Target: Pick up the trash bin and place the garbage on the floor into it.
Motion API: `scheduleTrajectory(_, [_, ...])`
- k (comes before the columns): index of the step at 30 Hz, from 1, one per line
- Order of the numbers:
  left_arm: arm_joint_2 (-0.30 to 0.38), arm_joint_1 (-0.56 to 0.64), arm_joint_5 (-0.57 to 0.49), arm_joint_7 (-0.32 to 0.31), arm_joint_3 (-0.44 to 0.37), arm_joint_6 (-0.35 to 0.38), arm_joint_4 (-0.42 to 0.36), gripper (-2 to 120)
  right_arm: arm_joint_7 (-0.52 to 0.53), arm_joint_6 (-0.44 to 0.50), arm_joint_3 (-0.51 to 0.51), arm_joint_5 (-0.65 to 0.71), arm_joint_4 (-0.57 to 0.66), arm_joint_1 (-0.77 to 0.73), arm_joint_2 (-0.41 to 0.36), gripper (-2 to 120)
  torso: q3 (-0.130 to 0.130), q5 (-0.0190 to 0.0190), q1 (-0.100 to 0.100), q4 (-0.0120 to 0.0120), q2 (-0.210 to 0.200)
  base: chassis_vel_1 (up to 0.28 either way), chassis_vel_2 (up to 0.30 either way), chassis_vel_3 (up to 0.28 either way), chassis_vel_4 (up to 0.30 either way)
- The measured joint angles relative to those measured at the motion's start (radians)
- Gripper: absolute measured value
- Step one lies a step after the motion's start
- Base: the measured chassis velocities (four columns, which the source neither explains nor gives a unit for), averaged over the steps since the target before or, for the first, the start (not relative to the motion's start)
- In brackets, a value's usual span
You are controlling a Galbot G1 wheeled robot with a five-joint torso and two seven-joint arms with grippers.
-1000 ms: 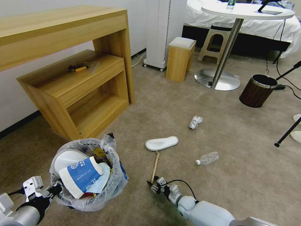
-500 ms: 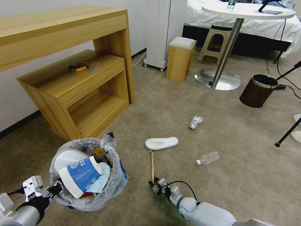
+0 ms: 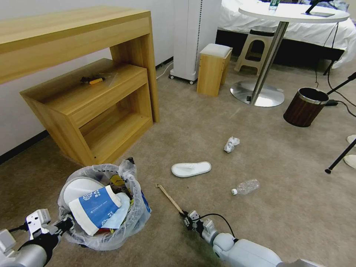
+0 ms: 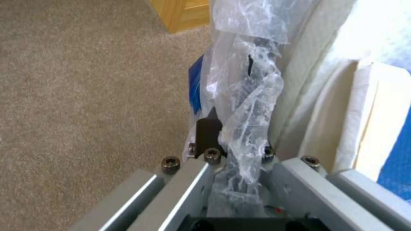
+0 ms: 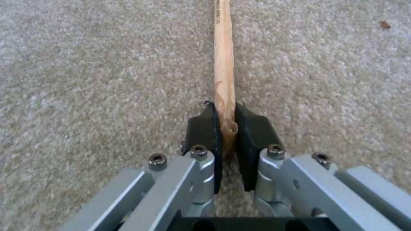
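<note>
head view: beige floor [image 3: 289, 207]; right gripper [image 3: 186, 218] pinches wooden stick [image 3: 170, 198], left gripper [image 3: 66, 224] clamps trash bin [image 3: 107, 237].

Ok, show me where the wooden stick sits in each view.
Head view: wooden stick slants over the floor, its near end in the right gripper.
Right wrist view: stick runs out from between the shut gripper.
Left wrist view: not in it.
Shared landmark: the right gripper.
</note>
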Motion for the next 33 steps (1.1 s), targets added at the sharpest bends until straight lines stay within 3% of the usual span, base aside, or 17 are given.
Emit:
scheduleTrajectory(14, [-0.005, 0.001, 0.011, 0.004, 0.005, 0.002, 0.007, 0, -0.005, 0.013, 0.019, -0.015, 0.006, -0.014, -0.022, 8, 0.0, 0.0002, 0.0, 0.0001, 0.0, 0.0, 0.0, 0.0, 0.0])
scheduleTrajectory(23, [-0.031, -0.004, 0.052, 0.017, 0.033, 0.003, 0.022, 0, -0.02, 0.034, 0.074, -0.019, 0.085, -0.046, -0.149, 0, 0.0, -0.0003, 0.0, -0.0003, 0.0, 0.0, 0.0, 0.0, 0.0])
scheduleTrajectory(33, [-0.057, 0.0, 0.085, 0.029, 0.042, 0.004, 0.029, 0, -0.025, 0.06, 0.117, -0.037, 0.134, -0.083, -0.205, 0, 0.0, 0.0001, 0.0, -0.0002, 0.0, 0.0, 0.0, 0.0, 0.0])
